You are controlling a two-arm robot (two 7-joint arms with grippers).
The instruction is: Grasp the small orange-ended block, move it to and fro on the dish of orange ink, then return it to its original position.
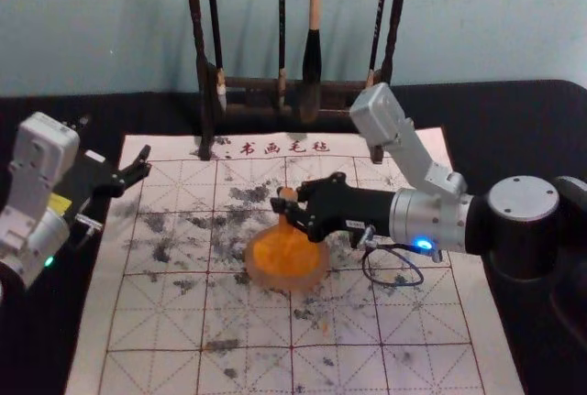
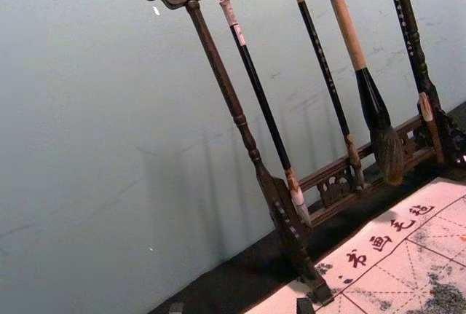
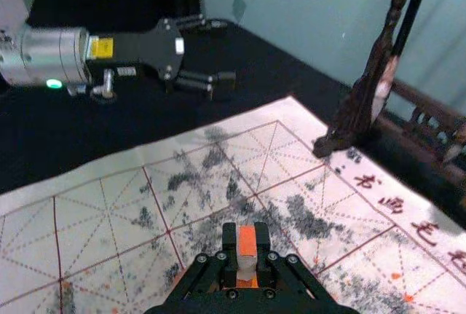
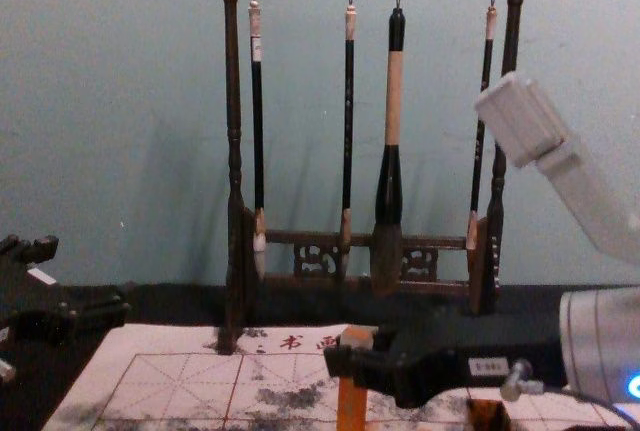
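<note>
In the head view my right gripper [image 1: 293, 209] is shut on the orange-ended block [image 1: 288, 195], at the back part of the round dish of orange ink [image 1: 286, 262]. The block stands upright; whether its lower end touches the ink, I cannot tell. The right wrist view has the block [image 3: 247, 242] pinched between the pads of the right gripper [image 3: 247, 248]. In the chest view the block [image 4: 351, 406] reaches down below the fingers. My left gripper [image 1: 138, 168] is parked open and empty at the left; its tips, in the left wrist view [image 2: 240, 306], stand wide apart.
A dark wooden rack [image 4: 233, 151] with hanging brushes, among them a thick brush [image 4: 393, 101], stands at the back. Under the dish lies a gridded calligraphy mat [image 1: 238, 322] with grey ink stains, on a black tablecloth [image 1: 541, 106].
</note>
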